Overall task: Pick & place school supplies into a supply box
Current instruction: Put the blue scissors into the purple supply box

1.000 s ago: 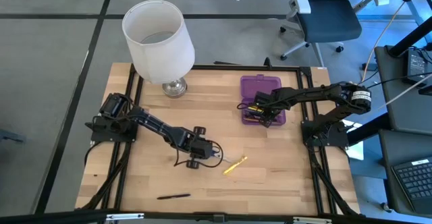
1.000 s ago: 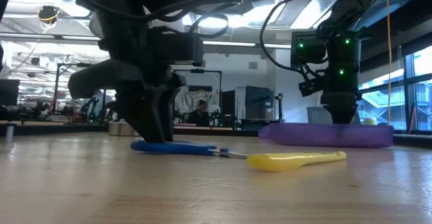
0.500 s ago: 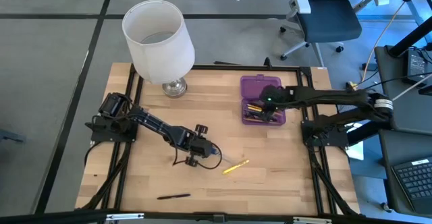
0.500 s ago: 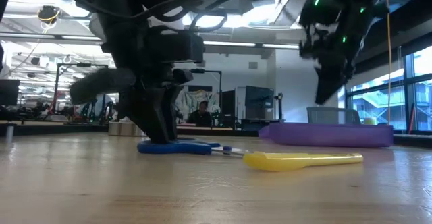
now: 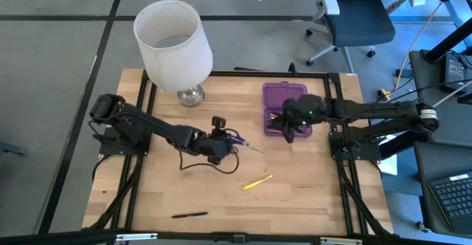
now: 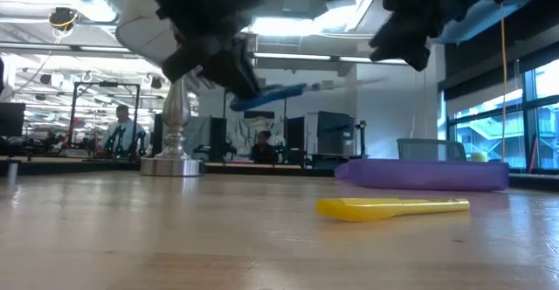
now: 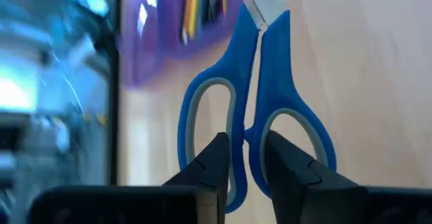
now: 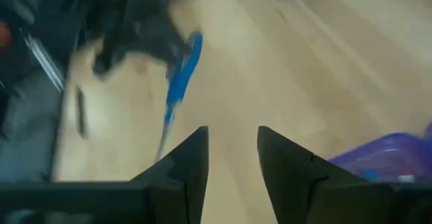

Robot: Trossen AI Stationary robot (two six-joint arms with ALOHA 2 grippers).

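Near the middle of the high view, I am holding the blue-handled scissors (image 5: 234, 138) off the table in my left gripper (image 5: 218, 143), its jaws clamped across the inner sides of both handle loops; the left wrist view shows the fingers (image 7: 214, 158) pinching the smooth blue plastic with its grey lining, the short metal blades pointing toward the supply box (image 5: 287, 108). My right gripper (image 5: 289, 132) is hovering at the box's lower edge, right of centre, jaws apart and gripping nothing.

I am judging the job partly done. The translucent purple box, rounded at the corners with its hinged lid lying open toward the top of the frame, is already showing orange, yellow and dark sticks inside. Besides the scissors, two things are lying on the pale, striped wooden table (image 5: 310, 193): a glossy yellow pencil-like piece (image 5: 257, 181) below centre, and a thin black pen (image 5: 189, 215) at lower left. A white lampshade (image 5: 172, 42) on a shiny metal foot is standing at upper left, well apart from the work.
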